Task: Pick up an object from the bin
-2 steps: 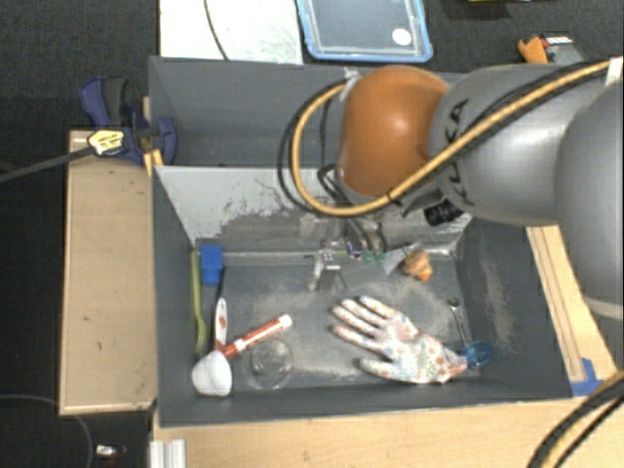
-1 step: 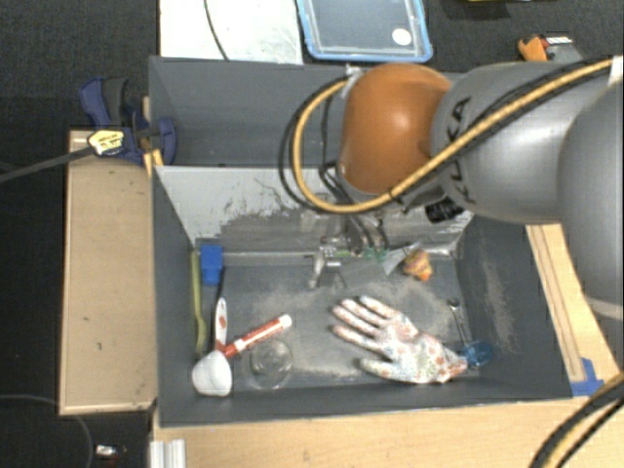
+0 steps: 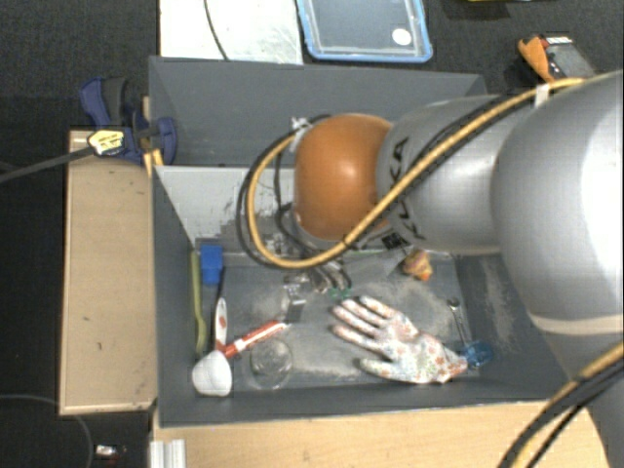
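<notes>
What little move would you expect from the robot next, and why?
Probably a short drop downward: its hand hangs low over the bin floor, close to one end of the red-and-white tool, with the patterned glove just beside. Which one it wants I cannot tell.

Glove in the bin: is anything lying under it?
A small blue thing pokes out at the glove's cuff end, on the right, seemingly from beneath it. Bare bin floor shows around the fingers. Whatever lies under the palm is covered.
</notes>
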Available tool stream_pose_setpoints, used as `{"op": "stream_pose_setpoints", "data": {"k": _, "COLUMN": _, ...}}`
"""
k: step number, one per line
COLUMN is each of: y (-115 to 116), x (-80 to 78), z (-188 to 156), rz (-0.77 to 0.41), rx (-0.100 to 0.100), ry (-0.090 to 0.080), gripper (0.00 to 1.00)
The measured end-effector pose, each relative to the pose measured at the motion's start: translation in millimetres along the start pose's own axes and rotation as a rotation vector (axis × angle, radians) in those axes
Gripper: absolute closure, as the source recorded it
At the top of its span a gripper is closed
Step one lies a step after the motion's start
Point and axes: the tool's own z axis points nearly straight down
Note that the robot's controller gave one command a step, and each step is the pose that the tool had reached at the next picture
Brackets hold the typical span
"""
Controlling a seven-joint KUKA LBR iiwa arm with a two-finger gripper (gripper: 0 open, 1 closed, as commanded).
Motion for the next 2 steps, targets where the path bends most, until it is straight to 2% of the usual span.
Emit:
{"op": "stream_pose_setpoints", "data": {"k": 1, "y": -66, "x": 14.8, "z": -4, "rz": 0.034, "rx": -0.001, "ry": 0.001, "gripper": 0.00}}
{"op": "stream_pose_setpoints", "data": {"k": 2, "y": -4, "x": 26.9, "z": 3, "rz": -0.128, "rx": -0.002, "ry": 0.004, "gripper": 0.00}}
